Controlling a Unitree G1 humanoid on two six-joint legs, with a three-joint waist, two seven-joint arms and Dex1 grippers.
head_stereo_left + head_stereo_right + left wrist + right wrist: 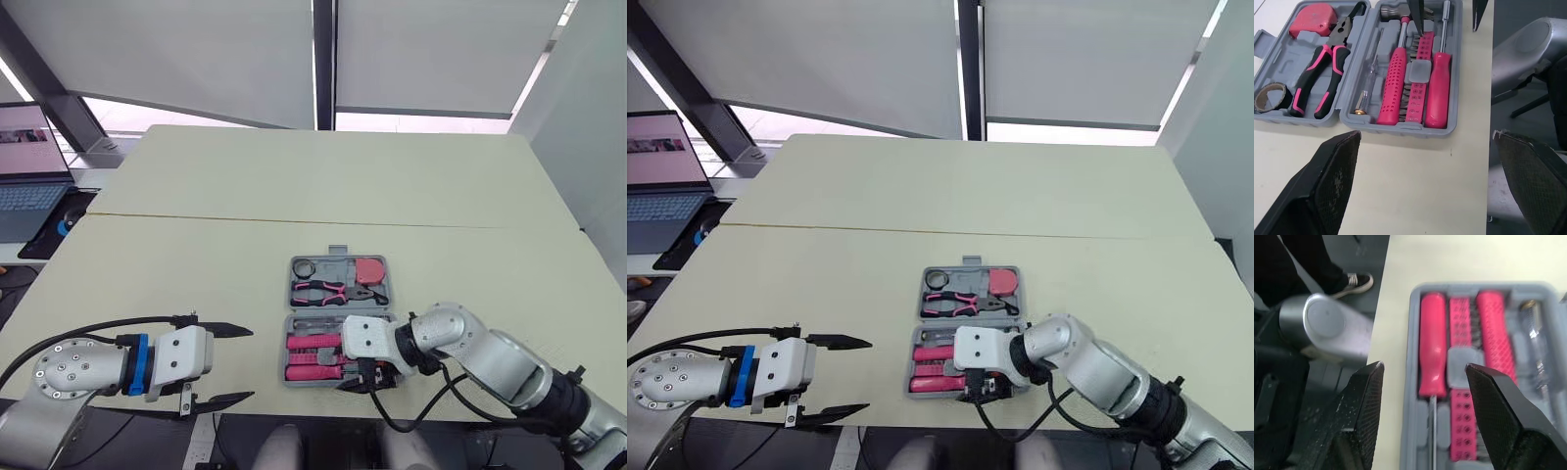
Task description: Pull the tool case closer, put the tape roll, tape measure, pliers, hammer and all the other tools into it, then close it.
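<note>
The grey tool case (pixel 291 284) lies open near the table's front edge. Its far half holds the tape roll (pixel 304 266), the pink-handled pliers (pixel 331 290) and the pink tape measure (pixel 370 269). Its near half holds the hammer (pixel 1393 83), a bit holder (pixel 1418 85), a pink screwdriver (pixel 1437 83) and a tester pen (pixel 1369 78). My right gripper (pixel 364 378) hangs open just over the near half, with the screwdriver handle (pixel 1431 352) below the gap between its fingers. My left gripper (pixel 233 364) is open and empty at the front edge, left of the case.
A laptop (pixel 24 166) stands on a side desk at the far left. A seam (pixel 196 217) crosses the table behind the case. The case's near wall sits close to the table's front edge (pixel 274 409). A person's shoe (pixel 1357 281) rests on the floor beside the table.
</note>
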